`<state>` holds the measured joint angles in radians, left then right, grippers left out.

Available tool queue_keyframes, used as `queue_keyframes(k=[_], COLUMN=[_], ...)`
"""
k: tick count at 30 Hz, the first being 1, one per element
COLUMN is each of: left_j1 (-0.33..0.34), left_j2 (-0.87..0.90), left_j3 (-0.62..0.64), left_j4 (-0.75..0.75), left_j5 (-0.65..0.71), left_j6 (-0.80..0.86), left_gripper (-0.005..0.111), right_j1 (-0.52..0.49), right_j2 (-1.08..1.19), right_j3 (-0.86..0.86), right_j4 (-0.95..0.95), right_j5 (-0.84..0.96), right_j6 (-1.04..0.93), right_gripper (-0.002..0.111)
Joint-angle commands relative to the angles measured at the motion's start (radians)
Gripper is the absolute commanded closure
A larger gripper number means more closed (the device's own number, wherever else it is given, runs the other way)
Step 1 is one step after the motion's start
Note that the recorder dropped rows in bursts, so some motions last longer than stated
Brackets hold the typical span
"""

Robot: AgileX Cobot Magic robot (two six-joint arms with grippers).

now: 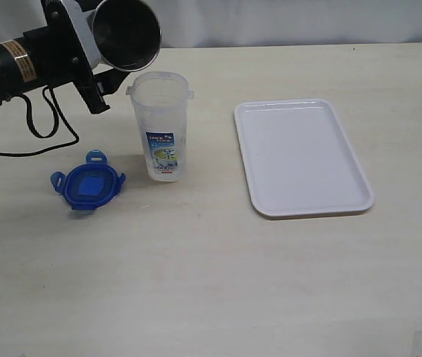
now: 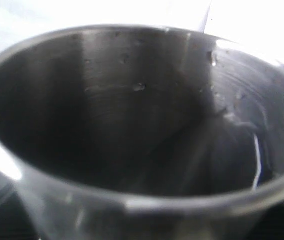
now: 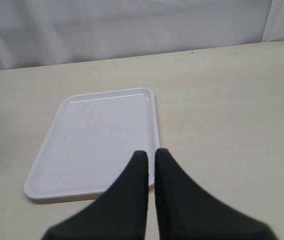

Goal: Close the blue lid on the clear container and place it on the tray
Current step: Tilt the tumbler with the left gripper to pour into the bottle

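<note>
The clear container (image 1: 162, 126) stands upright on the table with its top open. The blue lid (image 1: 88, 184) lies flat on the table to its front left, apart from it. The white tray (image 1: 300, 156) lies to the right with nothing on it; it also shows in the right wrist view (image 3: 101, 140). My left gripper (image 1: 100, 73) is shut on a steel cup (image 1: 125, 33), tipped on its side just above the container's rim. The cup's dark inside (image 2: 131, 115) fills the left wrist view and hides the jaws. My right gripper (image 3: 151, 152) hangs shut and holds nothing, well away from the tray.
A black cable (image 1: 43, 123) loops from the left arm down onto the table behind the lid. A pale wall or curtain (image 3: 131, 25) runs along the table's far edge.
</note>
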<state>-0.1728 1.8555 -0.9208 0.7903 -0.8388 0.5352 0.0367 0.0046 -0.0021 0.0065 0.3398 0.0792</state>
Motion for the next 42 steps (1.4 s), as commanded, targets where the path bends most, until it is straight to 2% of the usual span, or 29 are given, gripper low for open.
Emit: queue_keyframes(k=[1, 10, 42], left_j1=[-0.002, -0.002, -0.002], left_j2=[-0.016, -0.016, -0.016], left_j3=[-0.012, -0.012, -0.012], left_j4=[-0.017, -0.017, -0.017], left_j5=[-0.053, -0.064, -0.087], left_j6=[0.073, 0.148, 0.193], left_gripper=[0.107, 0.107, 0.107], right_j1=[0.000, 0.000, 0.000], right_j2=[-0.005, -0.005, -0.005], right_j3=[0.002, 0.002, 0.002], right_j4=[0.004, 0.004, 0.004], right_j5=[0.002, 0.002, 0.002], right_j6=[0.003, 0.003, 0.003], right_gripper=[0.104, 0.104, 0.104])
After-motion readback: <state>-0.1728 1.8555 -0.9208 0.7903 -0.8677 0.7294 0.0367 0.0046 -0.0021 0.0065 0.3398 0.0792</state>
